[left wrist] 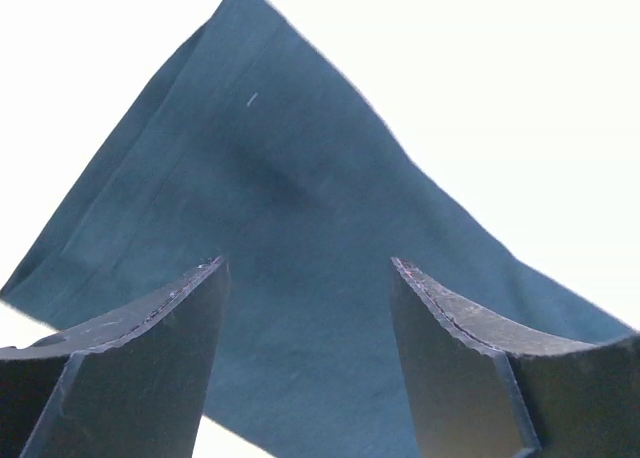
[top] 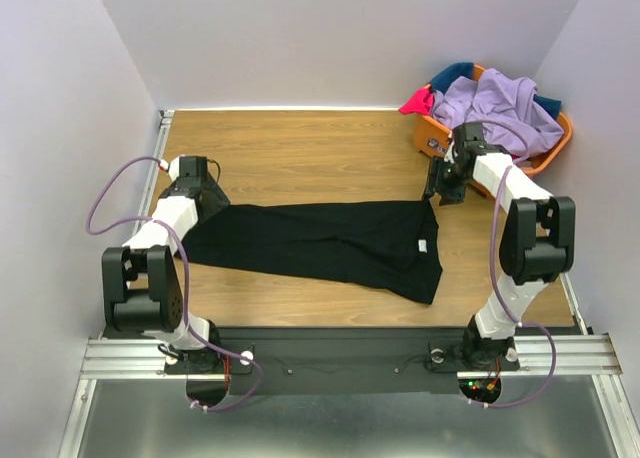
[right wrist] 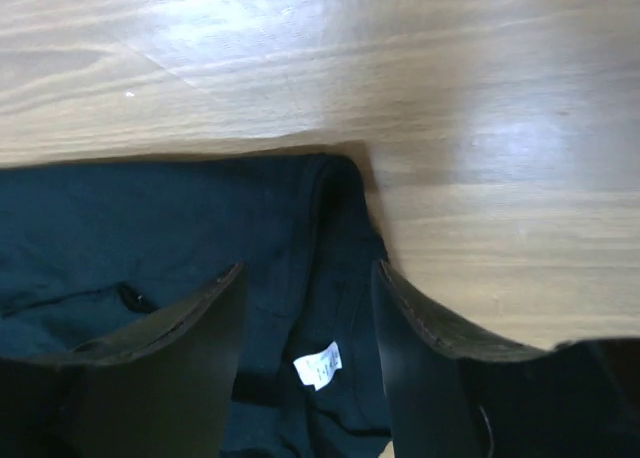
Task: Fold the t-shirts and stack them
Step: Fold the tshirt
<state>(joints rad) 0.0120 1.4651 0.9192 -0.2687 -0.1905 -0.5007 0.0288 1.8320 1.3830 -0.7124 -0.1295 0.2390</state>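
1. Locate the black t-shirt (top: 320, 240) on the wooden surface (top: 300, 158): spread flat as a long band between the two arms, with the collar end and white label (right wrist: 317, 365) at the right.
2. Read the left gripper (left wrist: 308, 268) as wide: jaws apart over the left end of the cloth, nothing pinched between them.
3. Read the right gripper (right wrist: 308, 273) as wide also: jaws apart just above the collar corner, nothing held.
4. Find the other shirts heaped in the orange basket (top: 430, 136) at the far right corner: lavender t-shirt (top: 500, 103) on top, pink-red t-shirt (top: 418, 102) and teal t-shirt (top: 452, 76) beneath, tangled and spilling over the rim.
5. Guard against a shallow pinch. The band appears to be doubled, so closing too high probably takes only the top layer and opens the fold on lifting.
6. Guard against a skewed fold. The near edge runs diagonally and the band is wider at the right, so unequal travel of the two arms probably worsens the misalignment.
7. Guard against a snag. The right arm stands close to the basket, within likely reach of the overhanging lavender cloth.
8. Note materials:
   - Thin, matte, limp knit with soft rolled edges.
   - Smooth, glossy wood grain, likely to let cloth slide instead of holding it.
   - Rigid plastic basket.
   - Hard, dark, curved jaws.
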